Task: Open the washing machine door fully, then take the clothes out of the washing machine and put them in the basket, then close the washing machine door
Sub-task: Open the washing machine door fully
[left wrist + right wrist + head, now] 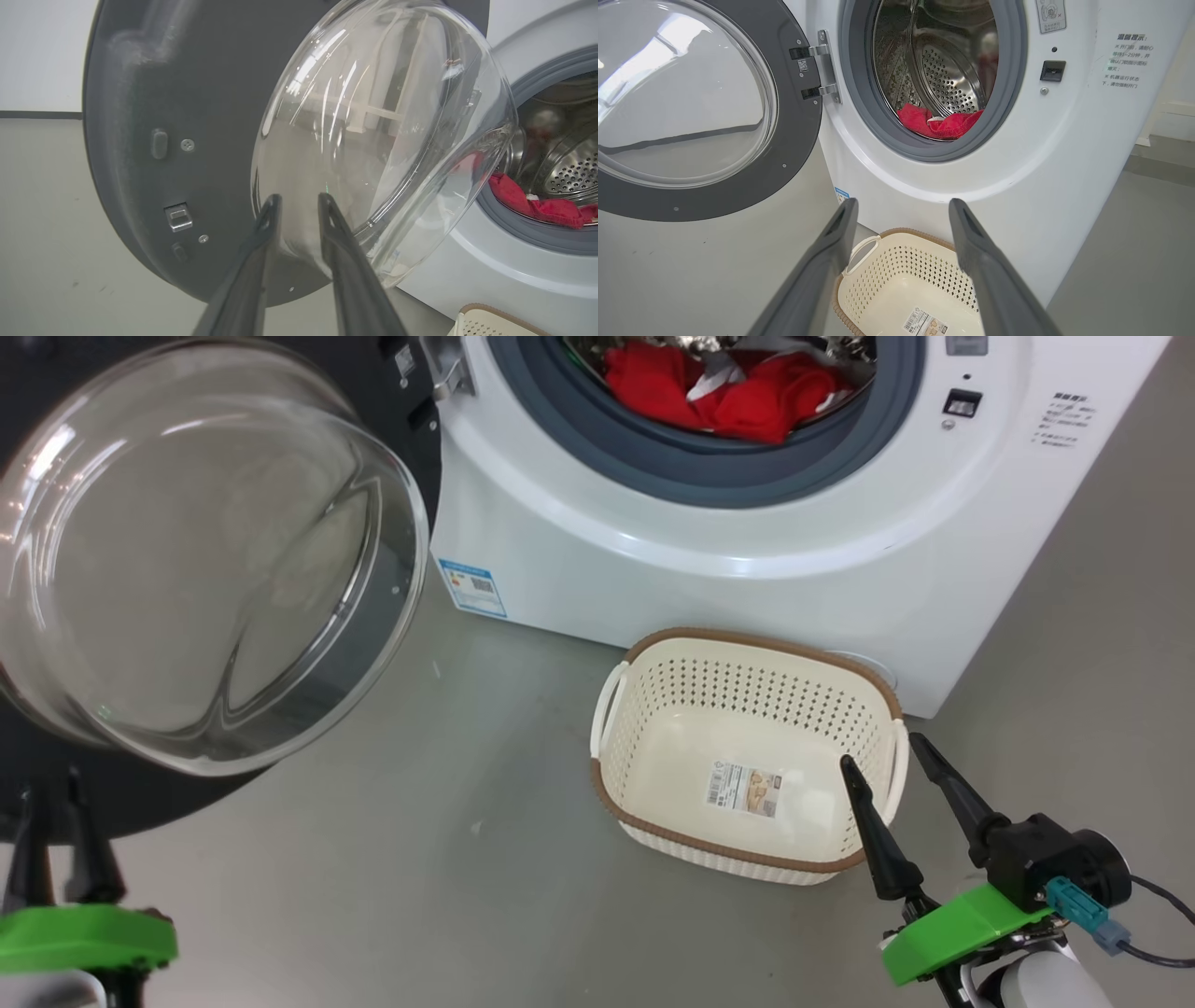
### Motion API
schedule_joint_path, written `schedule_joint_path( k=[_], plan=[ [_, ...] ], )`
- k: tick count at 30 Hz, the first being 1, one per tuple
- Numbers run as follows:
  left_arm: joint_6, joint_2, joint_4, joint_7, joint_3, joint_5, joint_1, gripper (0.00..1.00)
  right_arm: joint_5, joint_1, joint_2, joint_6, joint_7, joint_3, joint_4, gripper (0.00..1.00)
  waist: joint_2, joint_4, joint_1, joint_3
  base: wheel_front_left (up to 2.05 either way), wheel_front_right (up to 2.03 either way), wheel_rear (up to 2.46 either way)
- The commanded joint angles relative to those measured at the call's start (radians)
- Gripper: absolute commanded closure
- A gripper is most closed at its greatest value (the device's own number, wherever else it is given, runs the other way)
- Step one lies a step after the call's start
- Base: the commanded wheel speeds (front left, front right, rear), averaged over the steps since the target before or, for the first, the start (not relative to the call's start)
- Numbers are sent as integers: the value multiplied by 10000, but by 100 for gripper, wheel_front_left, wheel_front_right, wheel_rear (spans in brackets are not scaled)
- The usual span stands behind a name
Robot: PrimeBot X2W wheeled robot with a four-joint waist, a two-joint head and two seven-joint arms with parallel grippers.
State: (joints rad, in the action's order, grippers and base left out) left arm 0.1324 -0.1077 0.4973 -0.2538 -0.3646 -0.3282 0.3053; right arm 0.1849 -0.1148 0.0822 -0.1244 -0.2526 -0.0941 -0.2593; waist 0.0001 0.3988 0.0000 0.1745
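Observation:
The washing machine door (205,551) is swung open to the left, its clear glass bowl bulging out of the black rim (187,93). Red clothes (738,392) with a bit of white lie in the steel drum of the white washing machine (747,569); they also show in the right wrist view (938,126). The cream basket (709,637) stands on the floor before the machine, holding only its paper label. My left gripper (51,789) is below the door's lower rim, fingers a little apart (300,198), holding nothing. My right gripper (879,749) is open at the basket's right end (902,205).
Grey floor stretches between the door and the basket. The door's hinge (822,70) sits at the left of the grey-blue gasket (924,149). A latch slot (1052,70) and printed notes are on the machine's front, right of the opening. A cable trails from my right wrist (1148,915).

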Motion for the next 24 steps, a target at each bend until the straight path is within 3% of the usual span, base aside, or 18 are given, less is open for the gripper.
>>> schedule_joint_path(
  k=[1,3,14,24],
  plan=[
    [-17,-332,-416,-80,-149,-110,-197,44,78,29,-53,-63,-92,-171,298,0,-1,-143,0,-159,0,0,0],
    [-17,-311,-601,-80,38,-172,-459,0,114,88,-76,-63,-92,-116,355,0,-1,-251,0,-241,0,0,0],
    [-17,-260,-1950,-80,1598,-507,-1579,0,247,524,-168,-63,-92,275,516,0,-1,-998,0,-601,0,0,0],
    [-17,-610,-2743,-80,3005,-608,-2062,0,311,837,-233,-63,-92,648,646,0,-1,-1904,0,-702,0,0,0]
  ],
)
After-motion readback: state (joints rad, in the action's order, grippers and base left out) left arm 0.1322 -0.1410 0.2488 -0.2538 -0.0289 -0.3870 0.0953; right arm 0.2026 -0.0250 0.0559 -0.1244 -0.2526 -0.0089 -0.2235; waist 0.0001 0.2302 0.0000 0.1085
